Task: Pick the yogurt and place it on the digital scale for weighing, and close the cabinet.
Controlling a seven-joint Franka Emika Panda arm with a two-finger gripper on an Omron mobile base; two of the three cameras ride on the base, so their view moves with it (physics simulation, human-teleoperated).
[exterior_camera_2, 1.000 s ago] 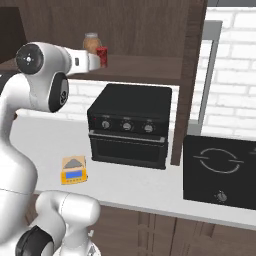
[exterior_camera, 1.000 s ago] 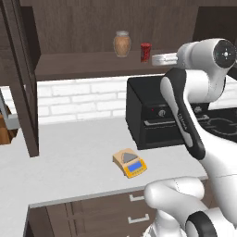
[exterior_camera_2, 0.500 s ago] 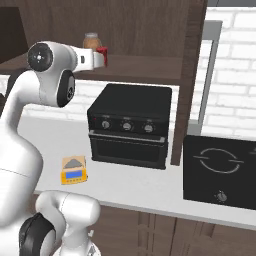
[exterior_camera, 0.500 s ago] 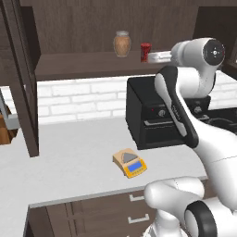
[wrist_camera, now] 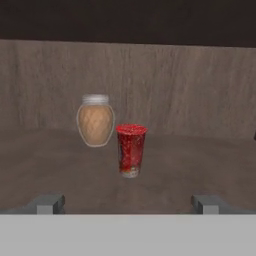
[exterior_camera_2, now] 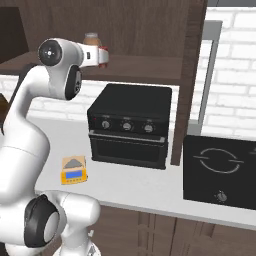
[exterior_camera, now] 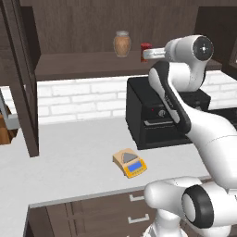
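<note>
- Claw (wrist_camera: 128,204) is spread wide and empty, its two tips far apart at the bottom of the hand view, aimed along the shelf at the yogurt (wrist_camera: 131,150).
- Cabinet (exterior_camera: 21,78) is open, its door standing out over the left end of the surface (exterior_camera: 74,152); closing it is not yet done.
- Oven (exterior_camera_2: 130,125) sits on the surface directly under the shelf, so the arm has little room to drop when backing out.
- Jar (wrist_camera: 95,121) stands just beside the yogurt, slightly behind it; a tip drifting that way would likely knock the jar.
- Scale (exterior_camera: 129,163) lies on the surface in front of the oven, well below the shelf.
- Yogurt is upright and narrow; I judge an off-centre squeeze could tip it or push it deeper.
</note>
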